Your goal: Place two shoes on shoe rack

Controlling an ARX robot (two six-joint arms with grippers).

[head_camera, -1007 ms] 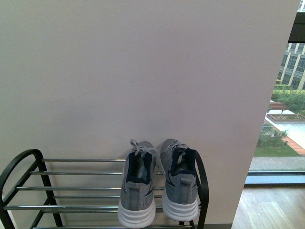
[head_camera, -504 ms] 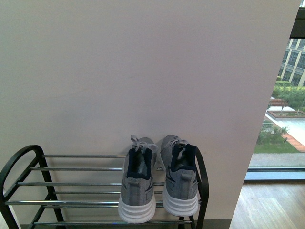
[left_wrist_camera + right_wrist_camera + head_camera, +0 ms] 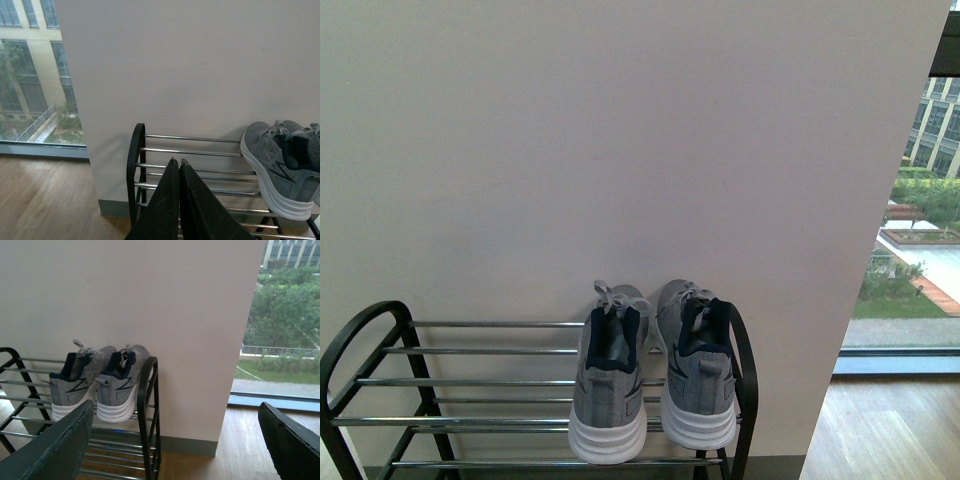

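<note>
Grey sneakers, all 2, are sitting side by side at the right end of the shoe rack top tier, heels facing robot, long axes pointing at wall. Right gripper, the nearer 1, is hanging wide open and empty; left gripper is pinching shut on nothing.

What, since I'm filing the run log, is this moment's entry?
shoes: both on shoe rack | left hand: shut | right hand: open

text: none you can read in any view | brands, numbers: none you can make out | grey sneakers on the shoe rack: dark zigzag side marks, too small to read as letters
</note>
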